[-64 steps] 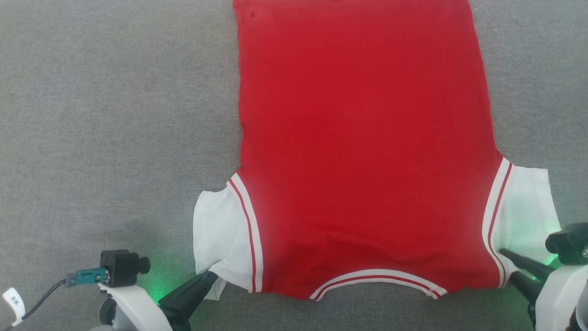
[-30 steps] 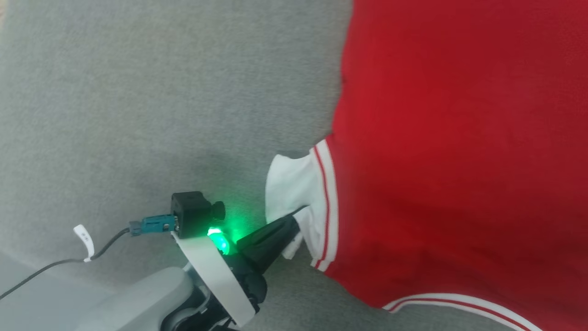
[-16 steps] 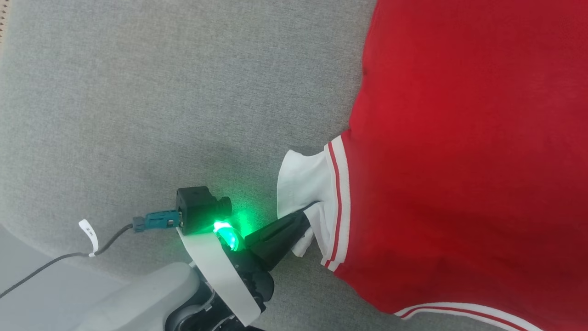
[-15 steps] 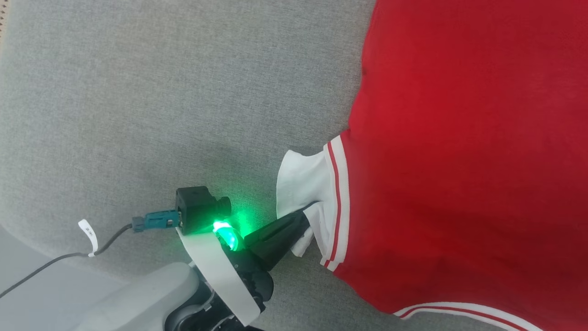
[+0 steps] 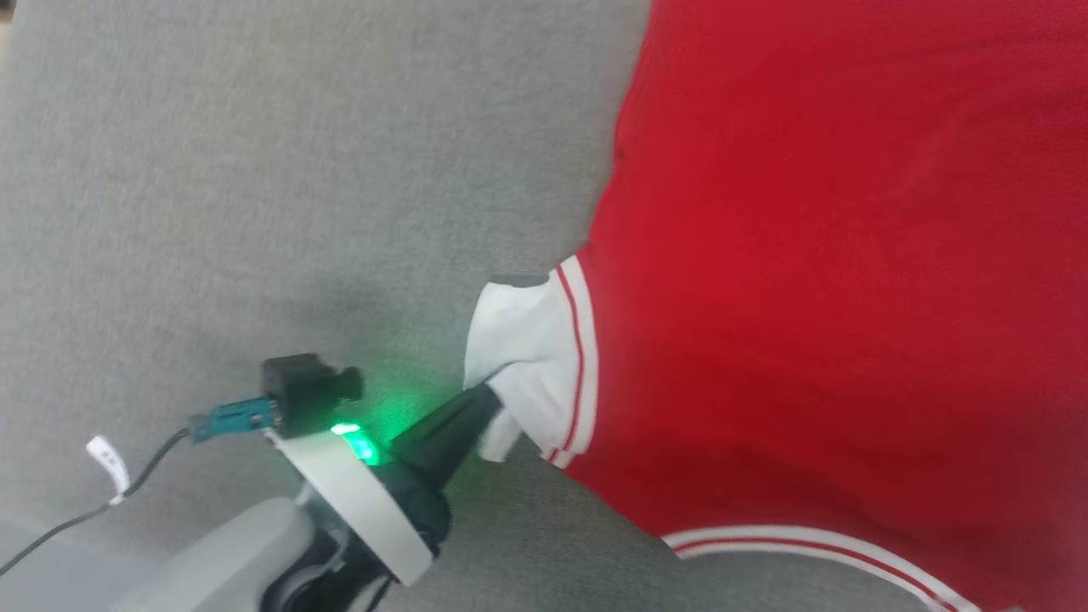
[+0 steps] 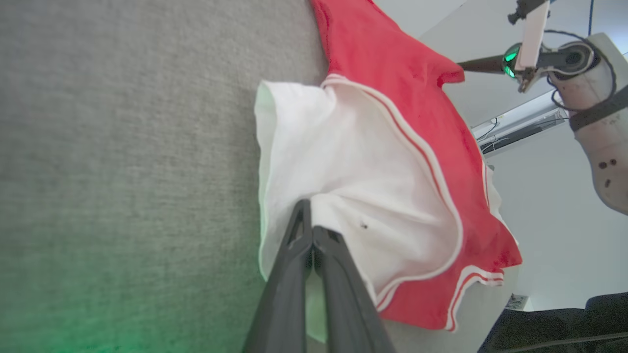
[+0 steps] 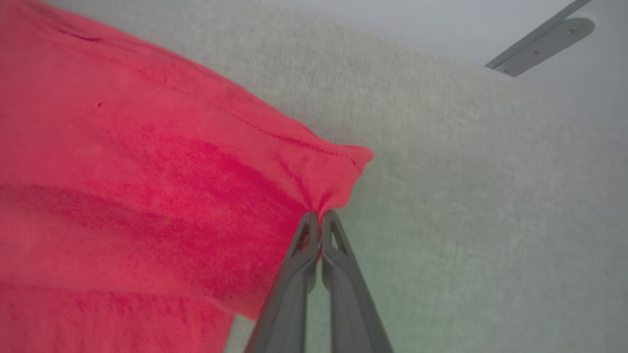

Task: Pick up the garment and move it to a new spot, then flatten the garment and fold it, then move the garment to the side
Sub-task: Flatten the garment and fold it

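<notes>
Cutting the garment (image 5: 807,255) off at the head view's top, right and bottom edges; blurring that whole view slightly, smearing the striped trim (image 5: 579,365).

Red garment (image 5: 833,280) spread out on the grey worktop (image 5: 255,170).
White side panel puckered at one corner, striped trim showing.

Thin matt red cloth garment (image 5: 807,255), white cloth panel (image 5: 527,340) at the left hand (image 5: 486,395), smooth dark plastic fingers (image 6: 338,279), rough grey woven tabletop (image 5: 255,170) beside the hand
</notes>
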